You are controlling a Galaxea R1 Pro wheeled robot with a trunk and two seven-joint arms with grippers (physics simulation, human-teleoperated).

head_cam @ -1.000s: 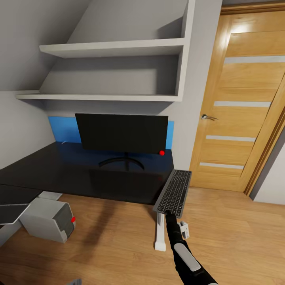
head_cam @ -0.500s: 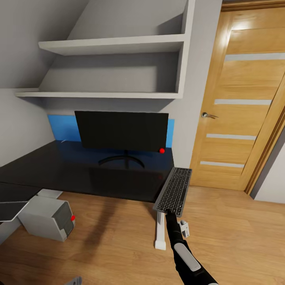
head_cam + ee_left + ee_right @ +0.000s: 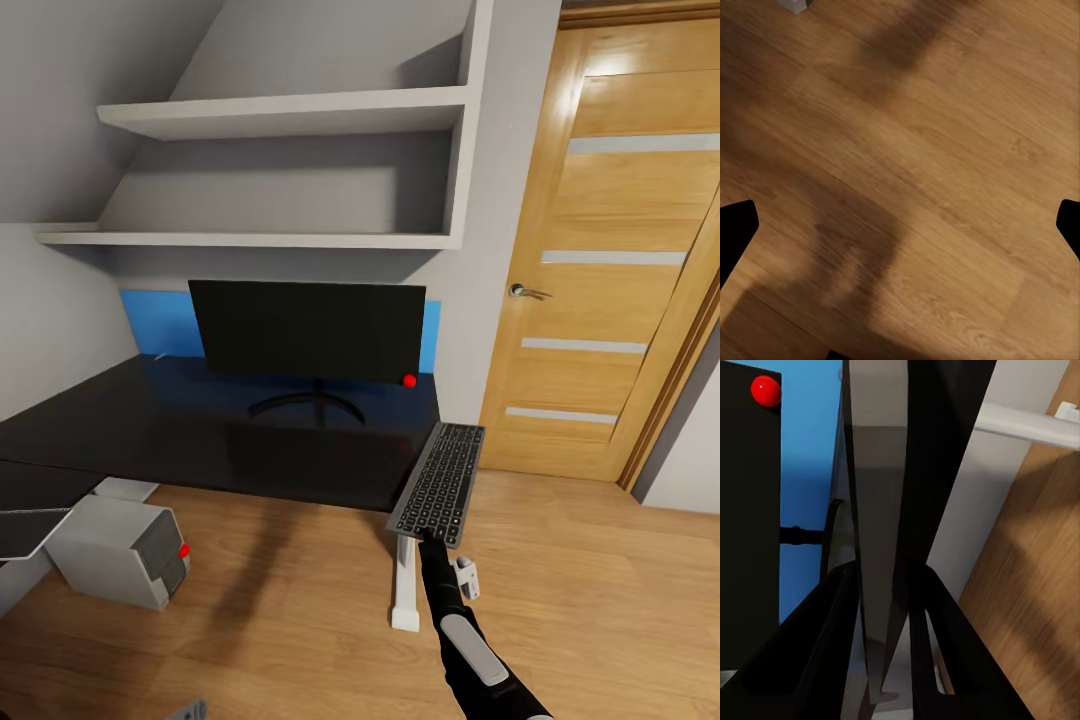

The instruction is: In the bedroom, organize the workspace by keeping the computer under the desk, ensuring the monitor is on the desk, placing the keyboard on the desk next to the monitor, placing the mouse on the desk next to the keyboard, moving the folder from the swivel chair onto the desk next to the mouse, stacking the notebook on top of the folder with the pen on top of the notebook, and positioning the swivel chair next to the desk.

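My right gripper (image 3: 433,543) is shut on the near short edge of the grey keyboard (image 3: 440,483). The keyboard hangs level in the air just off the right front corner of the black-topped desk (image 3: 180,430). In the right wrist view the keyboard (image 3: 874,510) runs edge-on between the two fingers (image 3: 832,615). The monitor (image 3: 308,328) stands on its round foot at the back of the desk, its red dot at the lower right corner. The light-grey computer (image 3: 125,552) sits on the floor under the desk's left part. My left gripper (image 3: 900,229) is open over bare plank floor.
A white desk leg (image 3: 404,585) stands below the keyboard. A blue panel (image 3: 155,322) lines the wall behind the monitor. Two grey shelves (image 3: 280,115) hang above the desk. The oak door (image 3: 610,270) is at the right, with wood floor (image 3: 600,600) before it.
The whole picture has shifted very slightly, so the camera moved. The keyboard, the right gripper and the things on the desk hold their places relative to each other.
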